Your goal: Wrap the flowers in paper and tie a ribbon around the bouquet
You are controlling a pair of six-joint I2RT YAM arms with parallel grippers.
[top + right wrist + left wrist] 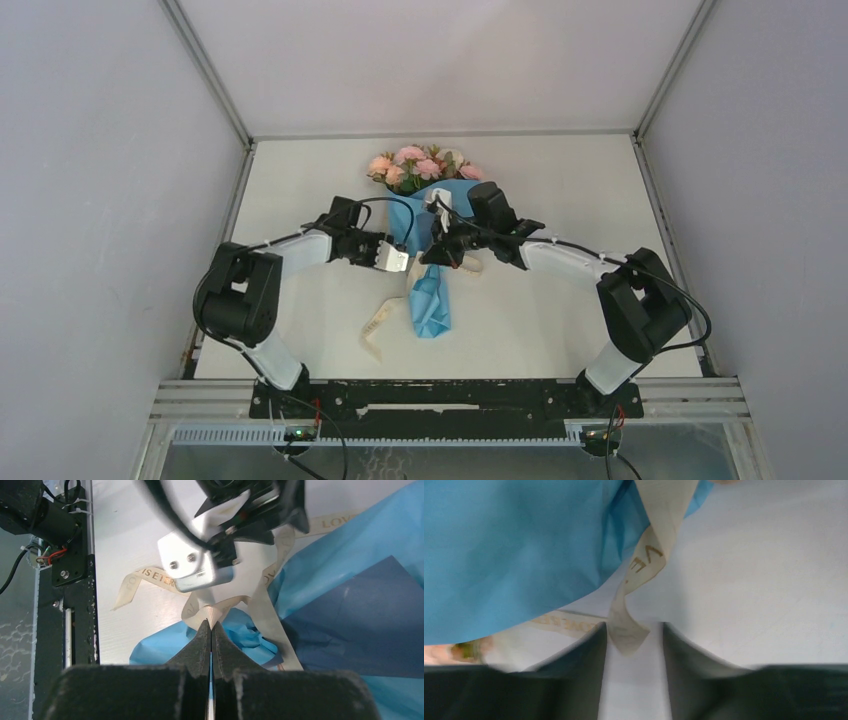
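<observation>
Black wedge-shaped right gripper (210, 626), floppy cream ribbon (150, 576)

The ribbon (378, 325) is looped around the bouquet (432, 305) on the table (560, 330).

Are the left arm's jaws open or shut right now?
Open: table shows between the left jaws, with the ribbon end loose there.

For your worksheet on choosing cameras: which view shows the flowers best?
Top external: the flowers show clearly, blooms fanning out of the paper. Left wrist catches only a blurred pink-green scrap at its lower left; right wrist shows none.
</observation>
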